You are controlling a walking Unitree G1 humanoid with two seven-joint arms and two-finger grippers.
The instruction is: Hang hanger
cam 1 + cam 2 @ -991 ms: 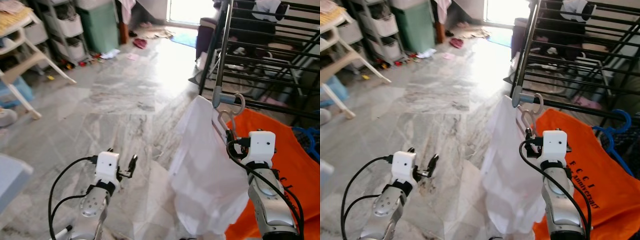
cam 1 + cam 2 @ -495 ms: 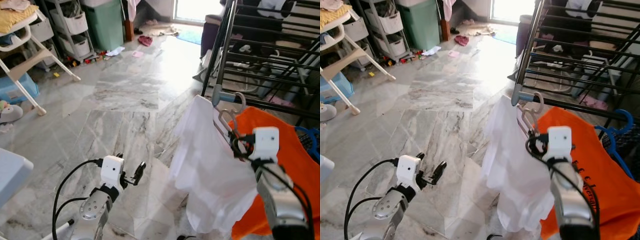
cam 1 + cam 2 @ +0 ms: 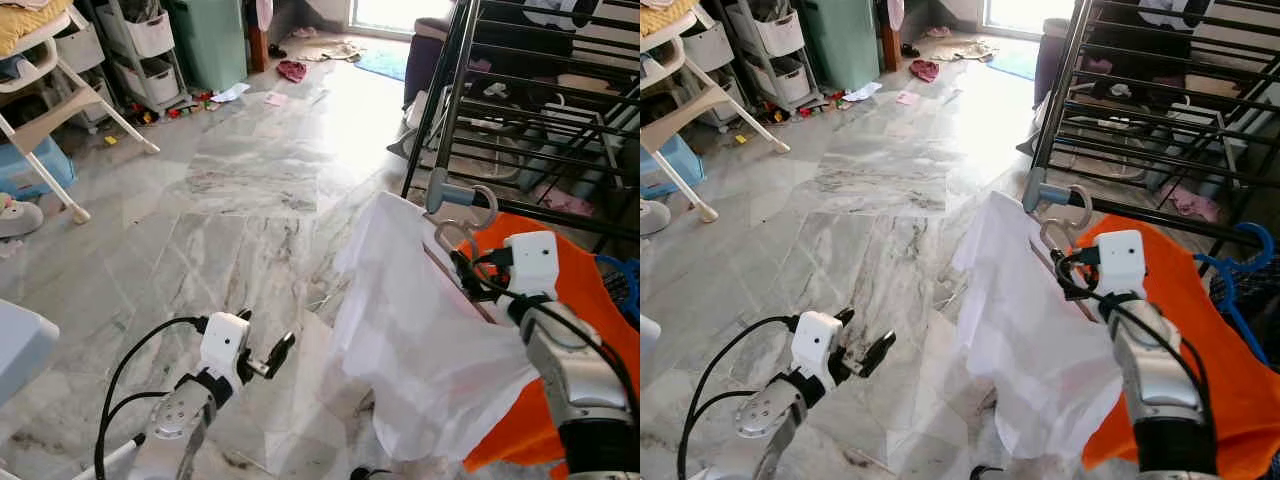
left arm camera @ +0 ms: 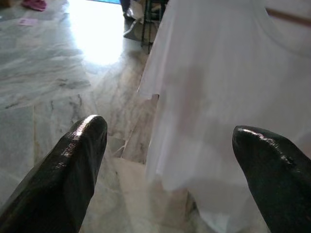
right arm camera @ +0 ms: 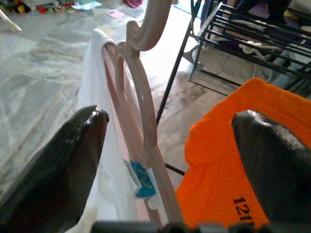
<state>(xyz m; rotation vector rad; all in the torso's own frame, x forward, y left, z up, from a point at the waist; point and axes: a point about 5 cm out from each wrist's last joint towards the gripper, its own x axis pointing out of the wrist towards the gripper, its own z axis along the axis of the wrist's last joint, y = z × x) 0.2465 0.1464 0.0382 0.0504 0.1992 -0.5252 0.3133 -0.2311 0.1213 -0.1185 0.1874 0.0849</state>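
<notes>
Hanger with white shirt hooked on drying rack rail end — hanging looks done. Right gripper spread wide, straddling it, released; next: retreat clear. Left gripper open, empty.

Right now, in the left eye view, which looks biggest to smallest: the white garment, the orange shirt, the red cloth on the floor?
1. white garment
2. orange shirt, partly hidden, so unsure
3. red cloth, far off, so it looks small
</notes>
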